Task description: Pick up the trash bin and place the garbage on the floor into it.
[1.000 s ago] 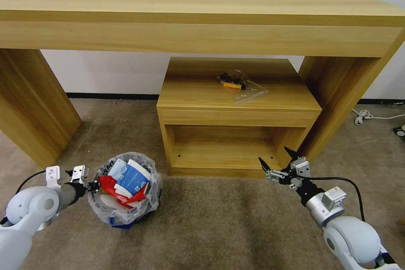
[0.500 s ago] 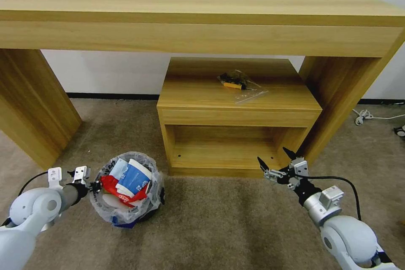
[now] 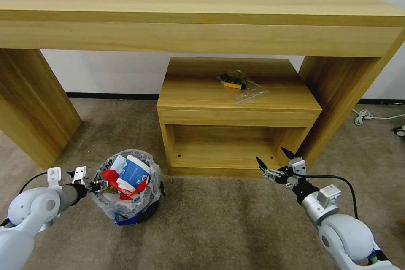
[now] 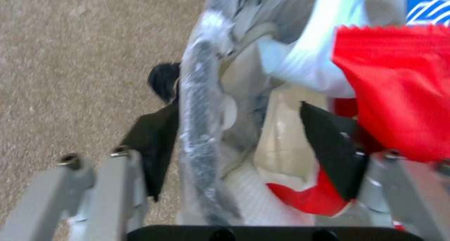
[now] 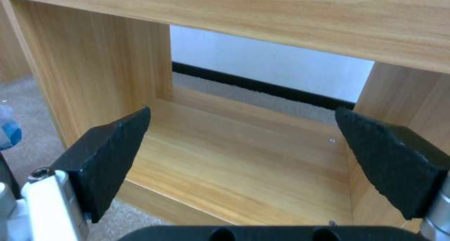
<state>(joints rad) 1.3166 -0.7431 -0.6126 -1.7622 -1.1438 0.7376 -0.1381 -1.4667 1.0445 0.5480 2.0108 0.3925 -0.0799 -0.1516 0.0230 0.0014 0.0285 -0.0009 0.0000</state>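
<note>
The trash bin (image 3: 126,194), small, round and black, lined with a crinkled translucent bag, stands on the beige floor (image 3: 219,228) right at the left gripper (image 3: 98,186), whose fingers (image 4: 150,142) straddle the near rim: one dark pad sits outside the bag-wrapped rim against the carpet side, the other (image 4: 335,146) sits inside among the contents, so the rim runs between them. The gap between the pads is wide and they look open around the rim and bag, though contact on the inner side is partly hidden by the litter. Inside the bin, just beyond the inner finger, lies the garbage (image 3: 126,177): a red wrapper (image 4: 398,89), white paper, a blue-and-white cup-like piece standing highest, and a pale flat piece lower down. The right gripper (image 3: 272,164) hangs well apart from the bin, above the carpet in front of a low wooden cabinet (image 3: 236,101); its fingers (image 5: 112,153) are spread wide and hold nothing. Directly ahead of those fingers is the cabinet's open lower shelf (image 5: 244,153), bare wood with the wall showing through its back. On the cabinet's top surface lies a clear plastic bag (image 3: 242,84) with small dark and yellow parts in it. A long wooden desk (image 3: 202,17) spans above the cabinet.
</note>
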